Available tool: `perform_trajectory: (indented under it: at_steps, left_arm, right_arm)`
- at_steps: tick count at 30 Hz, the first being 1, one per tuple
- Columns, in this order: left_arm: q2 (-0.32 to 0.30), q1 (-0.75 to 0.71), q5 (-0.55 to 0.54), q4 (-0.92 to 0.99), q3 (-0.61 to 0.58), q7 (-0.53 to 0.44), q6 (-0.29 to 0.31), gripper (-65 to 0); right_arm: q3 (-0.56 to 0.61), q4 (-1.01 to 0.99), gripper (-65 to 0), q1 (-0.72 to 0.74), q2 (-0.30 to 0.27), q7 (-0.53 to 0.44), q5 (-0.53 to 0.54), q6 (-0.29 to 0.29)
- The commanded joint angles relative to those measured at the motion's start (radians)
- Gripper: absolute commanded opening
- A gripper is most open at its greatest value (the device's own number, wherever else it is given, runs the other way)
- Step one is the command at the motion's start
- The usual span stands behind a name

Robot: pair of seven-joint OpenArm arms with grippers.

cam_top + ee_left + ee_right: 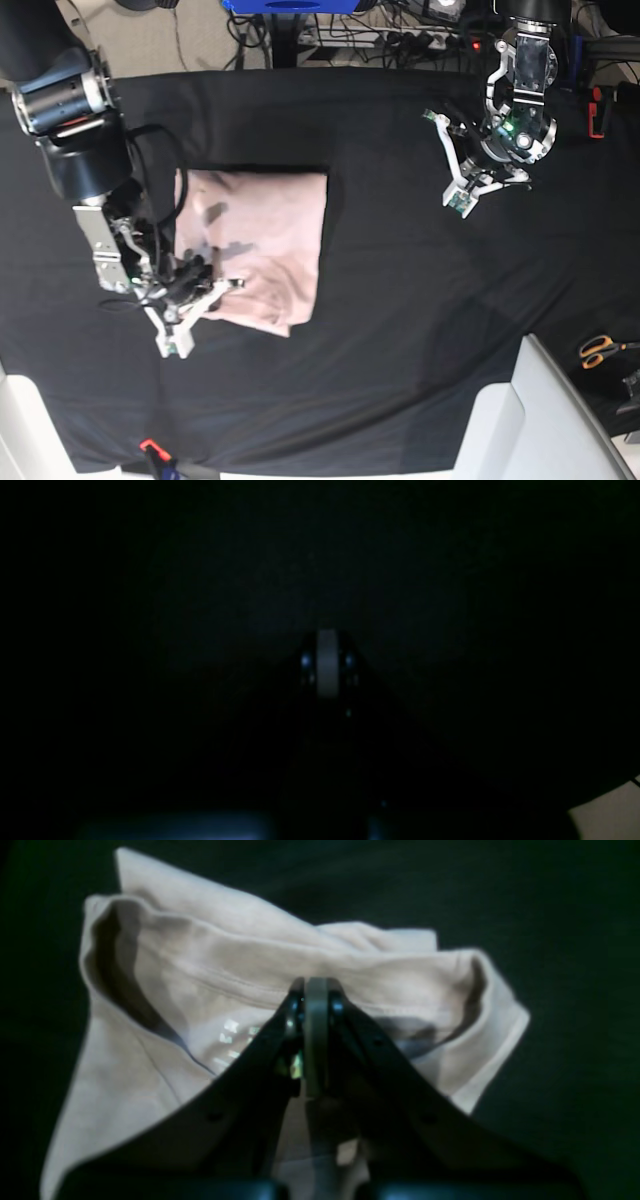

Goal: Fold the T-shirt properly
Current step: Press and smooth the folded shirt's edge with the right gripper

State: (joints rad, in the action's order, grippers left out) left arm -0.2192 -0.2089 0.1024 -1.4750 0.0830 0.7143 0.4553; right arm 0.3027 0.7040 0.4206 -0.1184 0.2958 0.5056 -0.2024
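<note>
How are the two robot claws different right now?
The right gripper is over the T-shirt, at its neckline; the left gripper is far from the shirt, over bare black cloth. The right wrist camera sees pale pink fabric; the left wrist camera sees almost only darkness. What they share: both are shut, and whether the right one pinches fabric is unclear.

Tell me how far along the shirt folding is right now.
Well along: the T-shirt already lies as a compact rectangle on the black cloth. In hand: the right gripper, shut, sits over its neckline end, where fabric looks bunched. The left gripper is shut, off the shirt. Left: tidy that end.
</note>
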Motion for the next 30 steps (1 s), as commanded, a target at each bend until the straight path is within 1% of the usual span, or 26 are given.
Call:
perform_trajectory:
  at_steps: [1,6,13,15,18,21,23,25,27,30]
  left_arm:
    - [-0.009,0.004,0.0,-0.013,-0.001,-0.006,-0.002,-65.0]
    - [-0.009,0.015,0.0,0.035,-0.001,-0.006,-0.002,-65.0]
    - [-0.009,0.015,-0.008,0.037,-0.001,-0.006,-0.002,-65.0]
    - [-0.009,0.015,-0.01,0.033,-0.001,-0.006,-0.002,-65.0]
    - [-0.009,0.015,-0.01,0.033,-0.001,-0.006,-0.002,-65.0]
    - [-0.009,0.015,-0.01,0.033,-0.001,-0.006,-0.002,-65.0]
    - [-0.007,0.015,-0.01,0.032,-0.001,-0.006,-0.002,-65.0]
    - [-0.004,0.015,-0.01,0.032,-0.001,-0.006,-0.002,-65.0]
    - [0.01,0.015,0.0,0.032,-0.001,-0.006,-0.002,-65.0]
    - [0.011,0.015,0.0,0.032,-0.001,-0.006,-0.002,-65.0]
  right_arm:
    - [-0.007,0.009,-64.1,0.03,-0.007,-0.028,-0.002,0.007]
    - [-0.006,0.009,-64.1,0.03,-0.008,-0.047,-0.002,0.024]
    - [-0.004,0.047,-64.1,0.017,0.0,-0.039,-0.002,0.017]
    - [-0.009,0.142,-64.2,-0.025,-0.007,-0.004,-0.002,0.017]
    - [-0.012,0.346,-64.2,-0.11,-0.033,0.093,0.003,0.027]
    - [-0.032,0.483,-64.2,-0.197,-0.036,0.173,0.005,0.028]
    - [-0.076,0.512,-64.2,-0.246,-0.028,0.197,0.005,0.028]
    - [-0.115,0.52,-64.2,-0.291,-0.005,0.216,0.005,0.028]
    - [-0.152,0.515,-64.2,-0.331,0.004,0.22,0.005,0.028]
    - [-0.176,0.512,-64.2,-0.372,0.007,0.22,0.005,0.028]
